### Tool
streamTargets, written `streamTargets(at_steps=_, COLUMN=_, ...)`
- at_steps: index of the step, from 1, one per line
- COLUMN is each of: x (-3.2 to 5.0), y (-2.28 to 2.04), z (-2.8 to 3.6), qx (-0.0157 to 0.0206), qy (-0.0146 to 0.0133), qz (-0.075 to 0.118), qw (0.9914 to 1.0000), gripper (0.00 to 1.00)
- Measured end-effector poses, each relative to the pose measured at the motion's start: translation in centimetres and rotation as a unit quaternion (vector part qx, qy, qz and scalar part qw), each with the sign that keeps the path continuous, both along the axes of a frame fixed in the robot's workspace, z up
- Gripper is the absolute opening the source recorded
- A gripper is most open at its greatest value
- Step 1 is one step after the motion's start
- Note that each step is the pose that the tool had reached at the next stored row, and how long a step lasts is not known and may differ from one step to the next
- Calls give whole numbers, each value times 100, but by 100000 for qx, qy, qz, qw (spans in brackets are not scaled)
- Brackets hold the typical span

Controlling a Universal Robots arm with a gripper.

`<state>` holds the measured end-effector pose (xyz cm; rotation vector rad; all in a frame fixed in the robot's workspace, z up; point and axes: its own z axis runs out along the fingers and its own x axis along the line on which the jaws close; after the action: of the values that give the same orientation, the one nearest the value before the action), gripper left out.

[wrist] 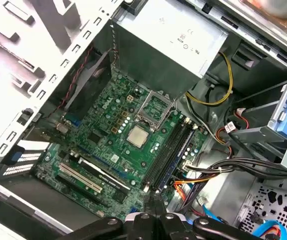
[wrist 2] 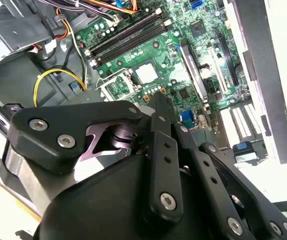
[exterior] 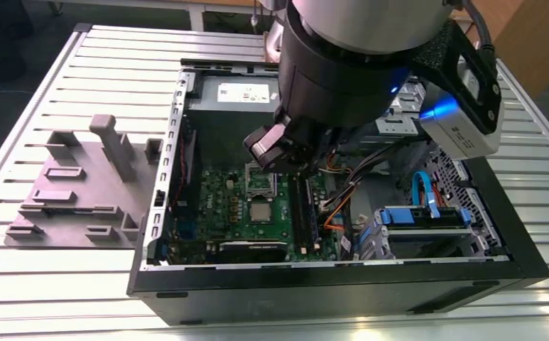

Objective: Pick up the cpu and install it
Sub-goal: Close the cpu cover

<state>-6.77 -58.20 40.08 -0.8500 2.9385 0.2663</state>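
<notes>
Notably, the gripper (wrist: 155,199), jaws together and empty, hangs above the motherboard (wrist: 97,131) where the cpu (wrist: 137,136) lies flat in the open socket (wrist: 156,107); so thin a chip may slip from an edge grasp, or seat askew and damage the socket's contacts

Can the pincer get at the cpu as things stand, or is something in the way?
Probably yes. The small flat silvery-grey square cpu lies uncovered on the green motherboard, in the socket, beside its opened square metal frame. The black pincer hangs above the open black computer case, with nothing between them.
</notes>
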Motion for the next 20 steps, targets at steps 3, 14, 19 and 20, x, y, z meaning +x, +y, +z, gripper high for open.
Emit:
streamTargets(at_steps=3, x=1, y=-12, z=17, qx=2, qy=7, qz=0, qw=100000, gripper=10)
streamTargets(at_steps=14, x=3, y=-56, z=83, qx=-3, qy=40, qz=1, qw=100000, gripper=10)
streamTargets(at_steps=19, x=4, y=-76, z=112, qx=-1, qy=56, qz=3, qw=100000, gripper=10)
streamTargets(at_steps=20, x=5, y=-80, z=119, qx=-5, qy=60, qz=2, qw=100000, gripper=10)
